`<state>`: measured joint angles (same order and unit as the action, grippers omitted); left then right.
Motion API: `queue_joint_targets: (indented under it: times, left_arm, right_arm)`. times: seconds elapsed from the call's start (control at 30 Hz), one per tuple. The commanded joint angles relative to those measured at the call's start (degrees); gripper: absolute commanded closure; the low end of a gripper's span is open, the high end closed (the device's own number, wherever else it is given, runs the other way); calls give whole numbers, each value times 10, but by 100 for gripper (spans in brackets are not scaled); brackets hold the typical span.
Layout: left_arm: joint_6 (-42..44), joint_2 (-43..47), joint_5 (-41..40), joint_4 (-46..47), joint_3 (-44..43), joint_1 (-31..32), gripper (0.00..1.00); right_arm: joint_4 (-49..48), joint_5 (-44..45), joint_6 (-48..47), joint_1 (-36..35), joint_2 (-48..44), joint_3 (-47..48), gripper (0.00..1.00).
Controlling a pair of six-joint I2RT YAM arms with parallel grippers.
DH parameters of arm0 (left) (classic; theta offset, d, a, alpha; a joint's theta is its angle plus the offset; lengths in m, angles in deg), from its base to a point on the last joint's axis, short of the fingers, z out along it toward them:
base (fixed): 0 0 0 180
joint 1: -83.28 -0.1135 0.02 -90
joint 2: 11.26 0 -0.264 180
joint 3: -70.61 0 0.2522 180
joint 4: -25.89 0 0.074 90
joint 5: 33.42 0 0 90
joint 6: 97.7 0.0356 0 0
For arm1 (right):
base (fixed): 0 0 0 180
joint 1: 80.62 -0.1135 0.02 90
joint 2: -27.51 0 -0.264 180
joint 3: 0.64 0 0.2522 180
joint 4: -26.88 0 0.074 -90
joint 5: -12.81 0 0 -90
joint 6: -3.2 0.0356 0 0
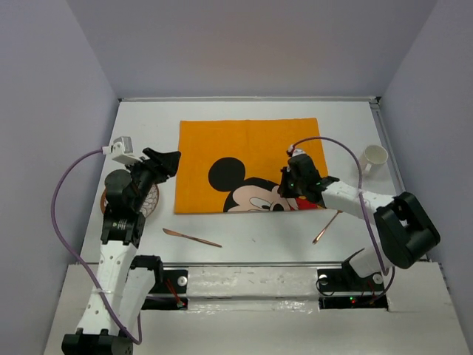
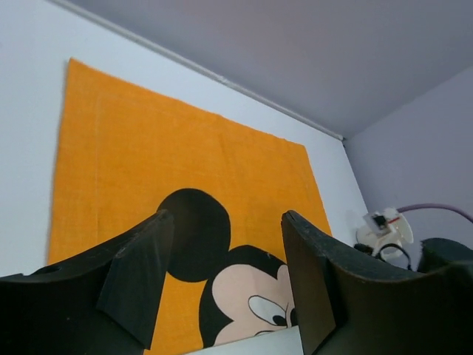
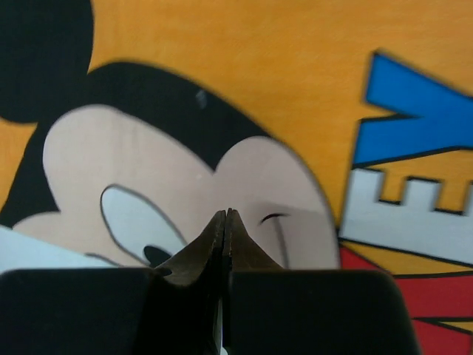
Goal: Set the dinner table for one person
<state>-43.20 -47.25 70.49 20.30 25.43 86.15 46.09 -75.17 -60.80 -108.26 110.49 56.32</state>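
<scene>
White counter point(image 1: 259, 233) carries an orange mat point(image 1: 244, 144). Our left tool point(image 2: 225, 274) gapes empty. Our right tool point(image 3: 225, 218) is shut, nothing visibly held, low over the mat, so dragging could rumple it.

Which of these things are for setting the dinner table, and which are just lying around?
For the job:
dinner table, orange Mickey Mouse mat, knife, copper-coloured cutlery piece, white cup, round plate on the left.

Just lying about:
purple cables; they belong to the robot, not the meal.
</scene>
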Motion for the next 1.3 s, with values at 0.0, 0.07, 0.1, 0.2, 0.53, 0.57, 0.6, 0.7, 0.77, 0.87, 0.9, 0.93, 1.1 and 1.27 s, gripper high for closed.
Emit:
queue_joint_targets:
  times: [0.0, 0.07, 0.1, 0.2, 0.53, 0.57, 0.6, 0.7, 0.77, 0.87, 0.9, 0.93, 1.1, 1.27]
  left_arm:
    - [122, 0, 75, -74, -82, 1, 27]
    - [148, 4, 85, -107, -90, 2, 25]
    - [161, 7, 88, -113, -92, 3, 25]
    - [161, 28, 82, -108, -79, 6, 20]
    - [182, 58, 26, -97, -61, 8, 18]
    - [183, 59, 28, -97, -60, 10, 18]
    - [182, 60, 28, -98, -60, 11, 18]
    - [181, 59, 23, -100, -60, 16, 17]
    - [180, 58, 22, -100, -61, 17, 16]
    - [180, 58, 19, -103, -61, 18, 15]
    - [181, 58, 18, -103, -61, 18, 15]
    - [181, 58, 16, -104, -61, 17, 15]
    - [180, 55, 11, -102, -65, 18, 14]
    - [178, 55, 7, -98, -65, 18, 14]
  right_arm:
    - [-28, 56, 4, -70, 19, -2, 100]
    - [-47, 54, 28, -101, 19, -19, 100]
    - [-48, 55, 34, -113, 24, -30, 100]
    - [-66, 61, 49, -149, 43, -28, 100]
    - [-75, 67, 49, -182, 101, -4, 100]
    - [-73, 69, 49, -182, 93, -9, 100]
    - [-70, 72, 49, -182, 87, -13, 100]
    - [-58, 76, 45, -182, 56, -22, 100]
    - [-36, 76, 36, -182, 45, -22, 100]
    - [-11, 94, 17, -182, 25, -11, 100]
    - [-3, 98, 13, -182, 21, -11, 100]
    - [8, 111, 9, -182, 14, -2, 100]
    - [33, 99, -22, -182, -17, 12, 100]
    - [21, 40, -31, -197, 32, 86, 86]
